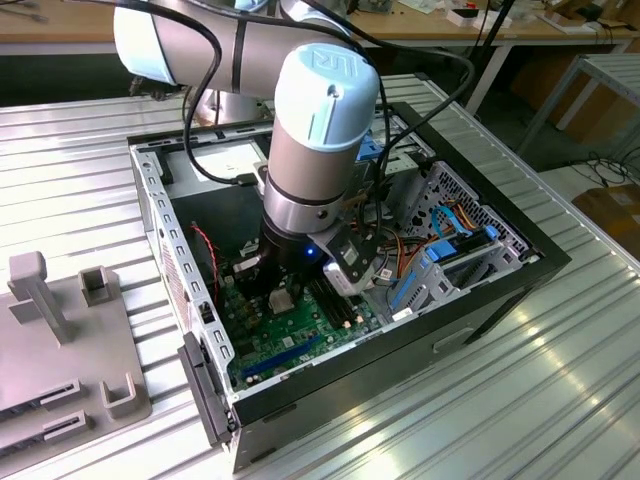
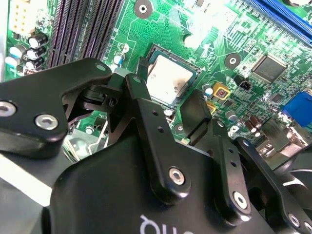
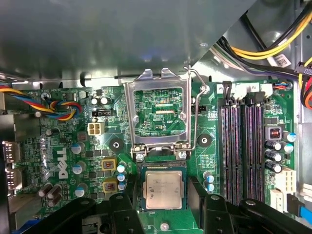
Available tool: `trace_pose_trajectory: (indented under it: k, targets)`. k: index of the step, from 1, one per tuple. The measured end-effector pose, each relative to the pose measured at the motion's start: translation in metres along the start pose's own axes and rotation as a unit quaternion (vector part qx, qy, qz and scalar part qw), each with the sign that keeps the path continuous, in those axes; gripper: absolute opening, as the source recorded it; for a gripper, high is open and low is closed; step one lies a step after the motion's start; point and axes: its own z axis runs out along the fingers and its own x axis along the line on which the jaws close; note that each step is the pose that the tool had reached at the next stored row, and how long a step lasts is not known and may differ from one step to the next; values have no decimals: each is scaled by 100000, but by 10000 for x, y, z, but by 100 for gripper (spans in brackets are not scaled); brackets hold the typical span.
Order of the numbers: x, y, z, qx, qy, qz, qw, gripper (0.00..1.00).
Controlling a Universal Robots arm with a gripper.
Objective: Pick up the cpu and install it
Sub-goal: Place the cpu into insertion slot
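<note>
Nearest, my pincer (image 2: 164, 88) hangs spread wide, gripping nothing, fingers (image 3: 126, 197) flanking the cpu (image 3: 165, 190) lying in its socket (image 3: 163, 168) on the motherboard (image 3: 63, 146).

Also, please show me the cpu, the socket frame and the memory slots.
cpu (image 3: 165, 189): first wrist view, middle of its metal top.
socket frame (image 3: 129, 114): first wrist view, on one side bar of the open frame.
memory slots (image 3: 229, 151): first wrist view, middle of one black slot.
</note>
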Motion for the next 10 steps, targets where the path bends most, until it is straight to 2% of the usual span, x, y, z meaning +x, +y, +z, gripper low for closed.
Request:
trace_pose_trajectory:
  k: [10]
  targets:
    - [-3, 35, 35, 14, 7, -151, 100000, 54]
